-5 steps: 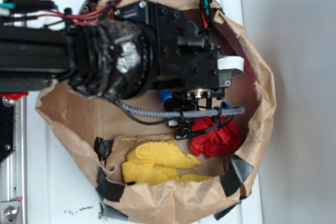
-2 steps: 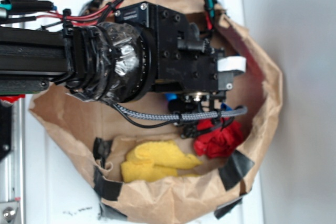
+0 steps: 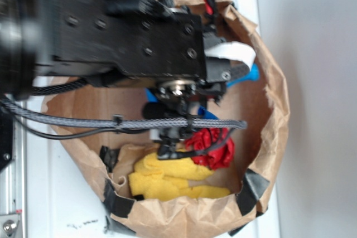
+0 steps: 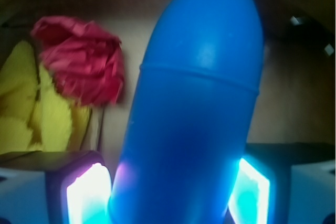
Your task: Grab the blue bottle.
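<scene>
The blue bottle (image 4: 194,108) fills the middle of the wrist view, its narrow neck pointing away from the camera. My gripper (image 4: 169,195) is shut on its wide body, with a glowing pad (image 4: 86,198) pressed to each side. In the exterior view the gripper (image 3: 237,64) hangs high over the brown paper bag. Only slivers of the blue bottle (image 3: 254,74) stick out past the black fingers. The arm hides the remainder of it.
A red paper ball (image 3: 215,146) (image 4: 84,66) and a yellow cloth (image 3: 167,176) (image 4: 21,103) lie in the paper bag (image 3: 279,110), below and left of the bottle. The bag's crumpled walls ring the gripper. Black tape patches the front rim.
The arm has risen toward the exterior camera and looms larger. Blue of the bottle now shows beside the fingers at the right. The bag's rim has shifted slightly.
</scene>
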